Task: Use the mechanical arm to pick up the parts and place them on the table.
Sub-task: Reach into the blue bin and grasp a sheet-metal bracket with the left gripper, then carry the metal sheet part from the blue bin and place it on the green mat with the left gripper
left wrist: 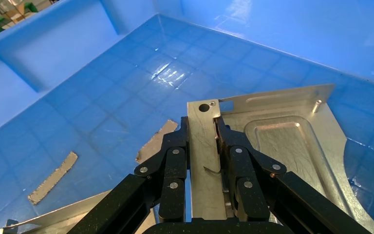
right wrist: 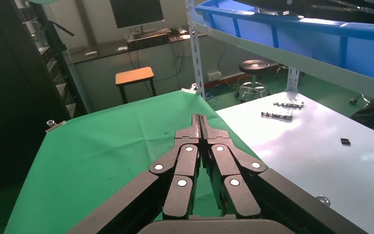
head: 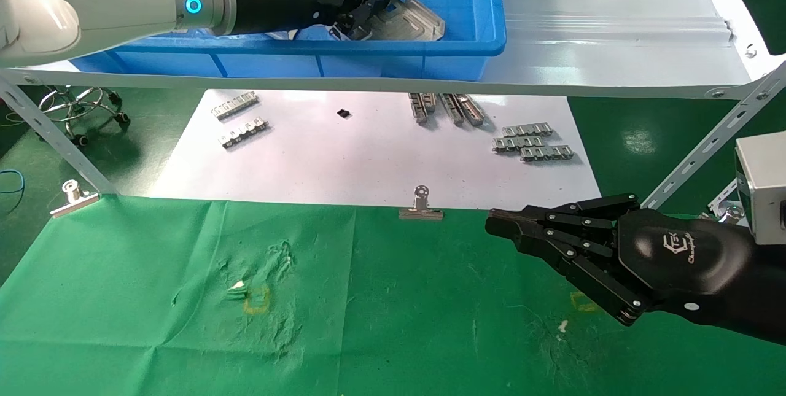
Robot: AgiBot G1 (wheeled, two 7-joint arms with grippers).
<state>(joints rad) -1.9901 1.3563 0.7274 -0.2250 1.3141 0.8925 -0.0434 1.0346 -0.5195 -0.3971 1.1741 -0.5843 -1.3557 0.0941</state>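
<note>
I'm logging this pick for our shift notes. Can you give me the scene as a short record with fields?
left tool: inside the blue bin on the shelf, shut on a part
part state: silver plate, an edge strip pinched between the fingers, in the bin
right tool: idle over the green table, fingers shut, holding nothing
table: no part on it yet
white sheet: holds small metal strips

- Bin (head: pixel 473 21): bright blue, grid-patterned floor.
- Plate (left wrist: pixel 282 141): shiny silver.
- Desk (head: pixel 399 310) cloth: bright green, small pale stains.
- Sheet (head: pixel 368 163): white.
- Arm (head: pixel 110 0): white and silver, blue ring light.
- Fingers (head: pixel 552 230): black.
</note>
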